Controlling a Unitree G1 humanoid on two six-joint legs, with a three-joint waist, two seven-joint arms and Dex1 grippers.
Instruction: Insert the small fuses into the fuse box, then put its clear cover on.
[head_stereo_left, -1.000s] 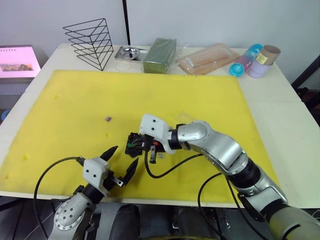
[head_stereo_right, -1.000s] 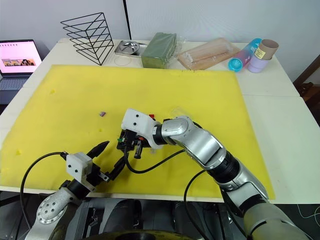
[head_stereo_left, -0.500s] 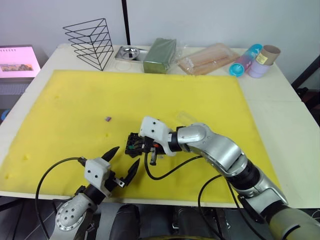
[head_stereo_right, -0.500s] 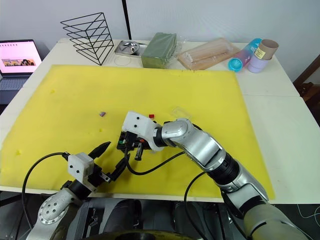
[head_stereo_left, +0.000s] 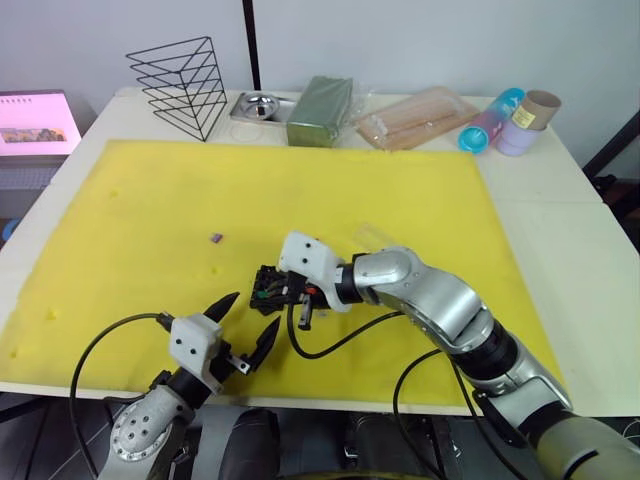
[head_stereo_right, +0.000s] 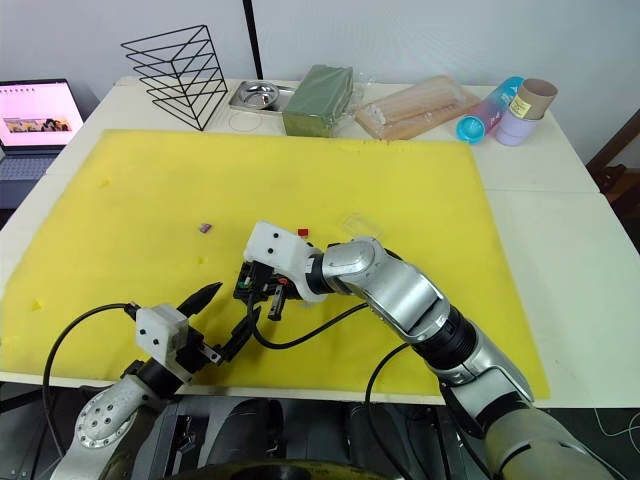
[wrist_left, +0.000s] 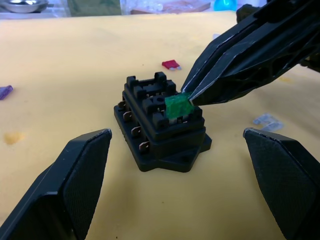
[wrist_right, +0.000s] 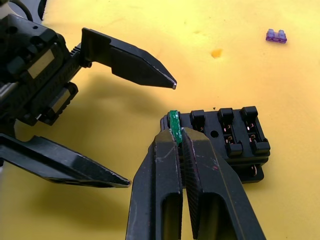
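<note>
The black fuse box (wrist_left: 160, 131) sits on the yellow foam mat (head_stereo_left: 150, 210), near its front middle. My right gripper (wrist_right: 175, 133) is shut on the green fuse (wrist_left: 177, 106) and holds it at a slot on the near end of the box. My left gripper (head_stereo_left: 253, 310) stands open just in front of the box, one finger to each side. The purple fuse (head_stereo_left: 216, 238) lies to the box's left and farther back. The red fuse (head_stereo_right: 303, 232) and the clear cover (head_stereo_right: 356, 222) lie behind the box. A pale fuse (wrist_left: 267, 120) lies close by the box.
Along the table's back edge stand a black wire rack (head_stereo_left: 180, 85), a small metal tray (head_stereo_left: 258, 105), a dark-green block (head_stereo_left: 320, 110), a clear packet of wooden sticks (head_stereo_left: 415, 117) and some cups (head_stereo_left: 510, 120). A laptop (head_stereo_left: 35, 120) stands at the far left.
My right gripper has shifted slightly over the fuse box with the green fuse in it. My left gripper has stayed where it was.
</note>
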